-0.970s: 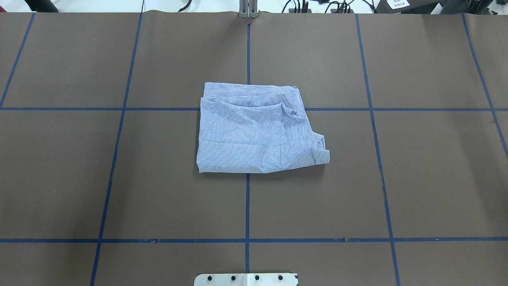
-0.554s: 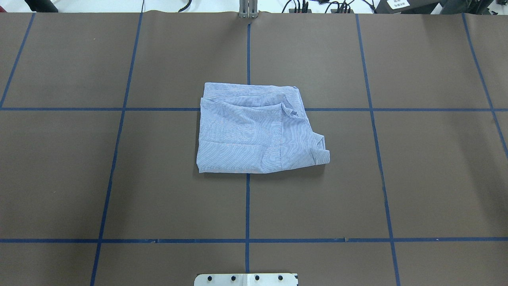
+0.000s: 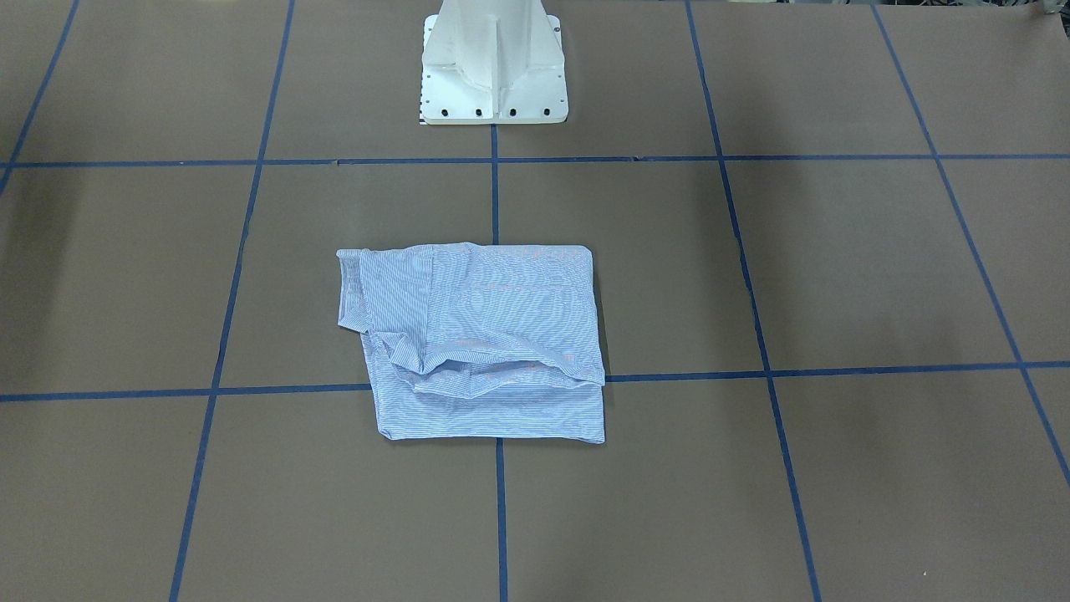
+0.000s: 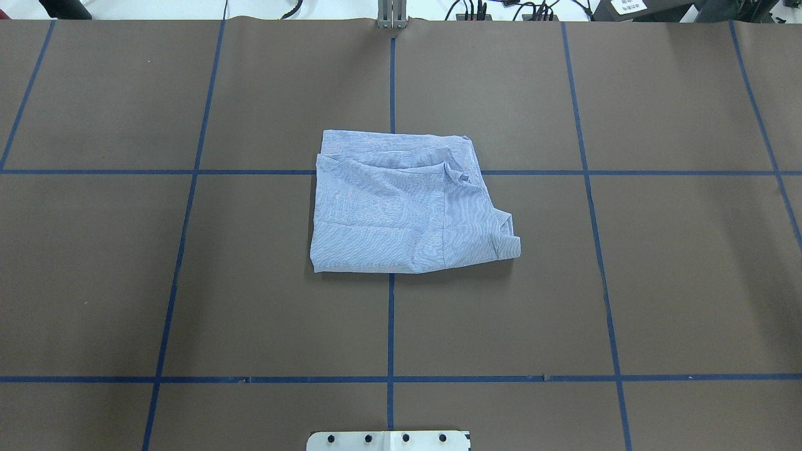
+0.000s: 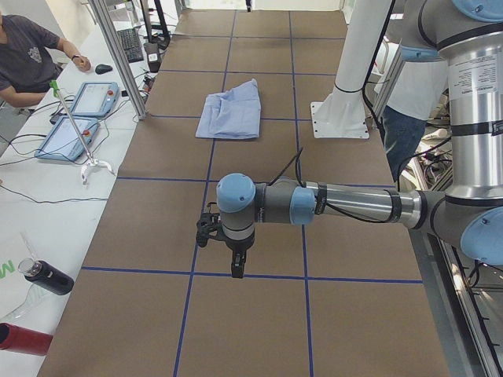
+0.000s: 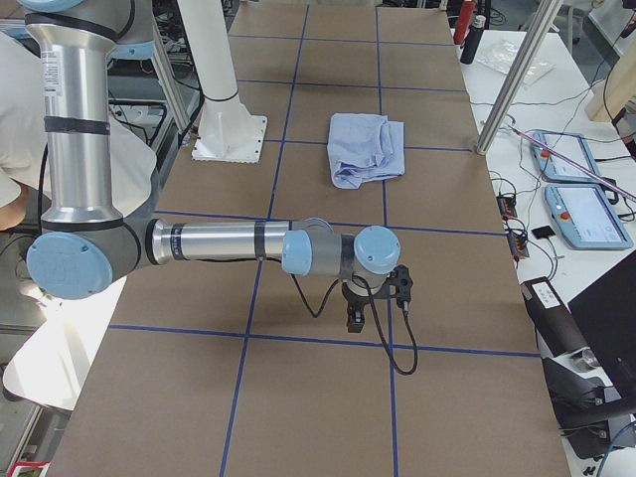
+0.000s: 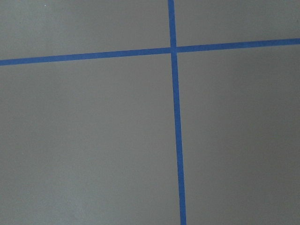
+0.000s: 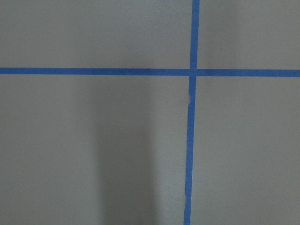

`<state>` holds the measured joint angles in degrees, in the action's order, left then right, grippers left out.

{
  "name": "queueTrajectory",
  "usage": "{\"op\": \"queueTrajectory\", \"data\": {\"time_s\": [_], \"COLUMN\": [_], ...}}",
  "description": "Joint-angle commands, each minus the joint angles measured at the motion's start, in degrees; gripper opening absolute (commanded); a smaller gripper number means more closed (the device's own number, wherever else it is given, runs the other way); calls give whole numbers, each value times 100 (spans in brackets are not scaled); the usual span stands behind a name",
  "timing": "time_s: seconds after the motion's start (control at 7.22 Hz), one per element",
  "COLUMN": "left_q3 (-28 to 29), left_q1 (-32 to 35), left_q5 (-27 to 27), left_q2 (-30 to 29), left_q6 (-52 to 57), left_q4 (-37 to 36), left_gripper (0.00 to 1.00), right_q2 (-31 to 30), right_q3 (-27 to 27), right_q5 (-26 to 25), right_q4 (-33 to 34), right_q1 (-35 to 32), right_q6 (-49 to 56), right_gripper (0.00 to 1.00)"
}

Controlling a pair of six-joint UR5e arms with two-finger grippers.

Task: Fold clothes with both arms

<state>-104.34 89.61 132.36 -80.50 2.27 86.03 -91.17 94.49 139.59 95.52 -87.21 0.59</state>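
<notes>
The light blue-and-white striped shirt (image 4: 407,207) lies folded into a rough rectangle at the middle of the table, with the collar end toward the right. It also shows in the front-facing view (image 3: 485,343) and both side views (image 5: 230,110) (image 6: 366,147). My left gripper (image 5: 236,267) hangs over bare table far from the shirt. It shows only in the exterior left view, so I cannot tell if it is open or shut. My right gripper (image 6: 356,316) is likewise far from the shirt and shows only in the exterior right view, so I cannot tell its state. Both wrist views show only brown table and blue tape.
The white pedestal base (image 3: 493,75) stands at the robot's edge of the table. An operator (image 5: 27,55) sits beside teach pendants (image 5: 78,118) on a side bench, with bottles (image 5: 47,276) nearby. Blue tape lines (image 4: 391,326) grid the brown table.
</notes>
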Motion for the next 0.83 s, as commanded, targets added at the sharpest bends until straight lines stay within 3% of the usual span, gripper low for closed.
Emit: {"op": "queueTrajectory", "data": {"time_s": [0.0, 0.69], "left_q3": [36, -7], "left_q1": [3, 3], "left_q5": [9, 9], "left_q2": [8, 8], "left_q6": [1, -7], "left_q4": [10, 27], "left_gripper": [100, 100], "right_q2": [-15, 2], "right_q3": [-1, -36], "right_q5": [-46, -11], "right_q4": [2, 11], "right_q1": [-6, -6], "right_q6": [3, -15], "right_gripper": [100, 100]}}
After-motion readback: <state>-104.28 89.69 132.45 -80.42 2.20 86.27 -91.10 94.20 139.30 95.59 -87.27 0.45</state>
